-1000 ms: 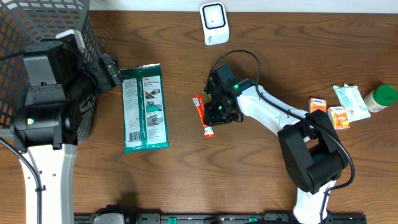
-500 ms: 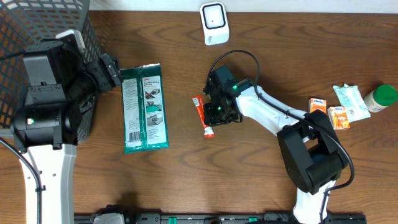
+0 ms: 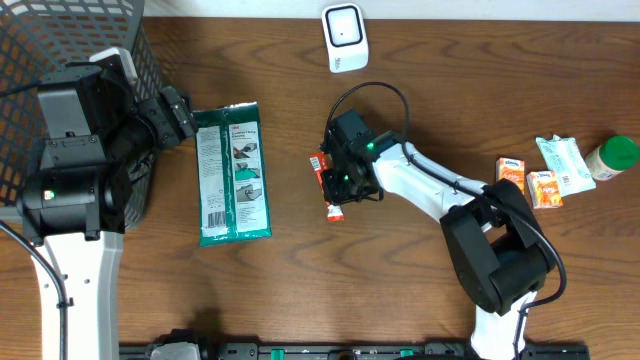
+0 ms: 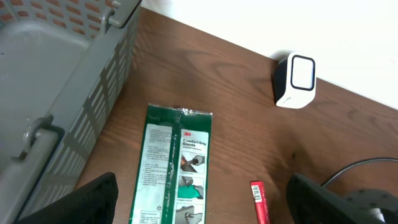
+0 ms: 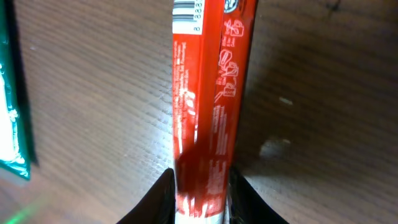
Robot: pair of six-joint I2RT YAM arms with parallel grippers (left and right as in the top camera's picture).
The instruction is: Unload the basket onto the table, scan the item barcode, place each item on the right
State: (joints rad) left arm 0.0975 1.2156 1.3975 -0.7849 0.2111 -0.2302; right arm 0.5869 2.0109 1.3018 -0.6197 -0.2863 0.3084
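The right arm (image 3: 440, 190) reaches from the near right side of the surface (image 3: 300, 290) toward its middle, wrist bent down and a black cable (image 3: 385, 92) looping above it. The right tool (image 3: 336, 190) sits low over the red packet (image 3: 336, 210), which lies flat on the wood, long axis running away from the robot. In the wrist view the right tool (image 5: 202, 199) is clenched on the red packet (image 5: 208, 112) — one finger pressed to each long edge at the near end. The barcode (image 5: 186, 11) faces up at the far end.

The left arm is drawn back beside the basket (image 3: 60, 30). The left tool (image 3: 180, 112) hangs just off the top left corner of the green glove pack (image 3: 232, 172). Its fingers are spread wide in the left tool (image 4: 208, 205) view, grasping nothing.

The scanner (image 3: 344, 37) stands at the far edge, with bare wood between it and the packet. A strip of bare wood also separates the packet from the glove pack on its left. To the right, well apart, two small cartons (image 3: 527, 178), a white pack (image 3: 562, 165) and a green-capped bottle (image 3: 612, 157) crowd the right edge — the near half of the surface is open wood.
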